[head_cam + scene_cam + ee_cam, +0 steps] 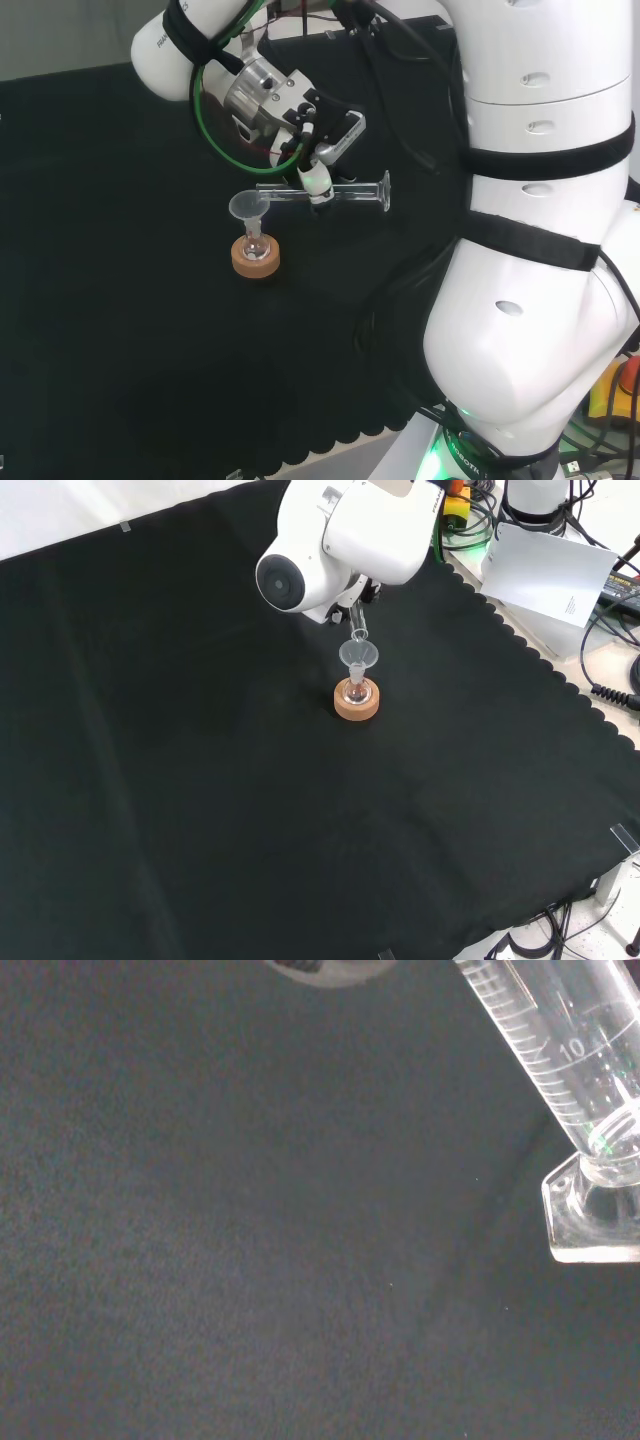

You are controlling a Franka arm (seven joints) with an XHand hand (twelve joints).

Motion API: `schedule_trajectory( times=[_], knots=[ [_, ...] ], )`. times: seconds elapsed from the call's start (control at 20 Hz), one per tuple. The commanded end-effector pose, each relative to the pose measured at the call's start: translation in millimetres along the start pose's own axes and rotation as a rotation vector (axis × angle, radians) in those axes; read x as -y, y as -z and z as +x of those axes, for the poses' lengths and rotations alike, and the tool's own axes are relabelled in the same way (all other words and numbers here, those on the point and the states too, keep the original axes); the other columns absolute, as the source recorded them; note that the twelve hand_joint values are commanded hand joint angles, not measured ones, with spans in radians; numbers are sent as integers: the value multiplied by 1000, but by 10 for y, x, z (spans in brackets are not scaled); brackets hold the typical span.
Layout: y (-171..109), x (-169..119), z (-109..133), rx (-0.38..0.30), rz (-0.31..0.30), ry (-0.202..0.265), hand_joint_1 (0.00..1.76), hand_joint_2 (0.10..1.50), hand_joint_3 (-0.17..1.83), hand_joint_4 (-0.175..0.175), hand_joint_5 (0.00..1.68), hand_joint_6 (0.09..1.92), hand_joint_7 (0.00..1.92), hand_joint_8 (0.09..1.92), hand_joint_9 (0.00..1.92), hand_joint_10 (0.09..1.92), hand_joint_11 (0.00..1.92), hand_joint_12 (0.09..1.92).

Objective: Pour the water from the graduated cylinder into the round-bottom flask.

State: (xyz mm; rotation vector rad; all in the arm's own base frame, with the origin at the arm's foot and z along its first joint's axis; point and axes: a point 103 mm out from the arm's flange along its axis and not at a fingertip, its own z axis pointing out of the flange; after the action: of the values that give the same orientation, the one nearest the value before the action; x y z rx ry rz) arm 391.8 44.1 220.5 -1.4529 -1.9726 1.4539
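Close to my wrist camera, the graduated cylinder [560, 1050] lies tipped level in the hand [318, 150], fingers [316, 180] curled round it, mouth over the funnel [247, 207] in the round-bottom flask [255, 246]; I judge pouring underway.

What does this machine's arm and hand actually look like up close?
The arm is made of bulky, rounded, glossy white links with black straps around them and a round grey cap at one joint. Green and black cables run to a silvery wrist. The hand is black and white.
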Motion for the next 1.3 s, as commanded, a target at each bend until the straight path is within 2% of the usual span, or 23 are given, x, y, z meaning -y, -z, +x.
schedule_trajectory(
  times=[0.05, 0.65, 0.8, 1.3],
  knots=[
    [-8, 3, -11, 10, 17, -6, 1146, 1143, 0, -175, 934, 1076, 1212, 362, 1429, 87, 1230, 768],
    [49, 49, 46, 25, 24, -10, 1146, 1143, 0, -175, 934, 1076, 1212, 361, 1430, 87, 1227, 768],
    [25, 102, -45, 21, 20, -5, 1146, 1143, 0, -175, 934, 1076, 1212, 361, 1430, 87, 1227, 768],
    [30, 113, -31, 22, 28, -4, 1146, 1143, 0, -175, 934, 1076, 1212, 360, 1430, 87, 1226, 768]
  ],
)
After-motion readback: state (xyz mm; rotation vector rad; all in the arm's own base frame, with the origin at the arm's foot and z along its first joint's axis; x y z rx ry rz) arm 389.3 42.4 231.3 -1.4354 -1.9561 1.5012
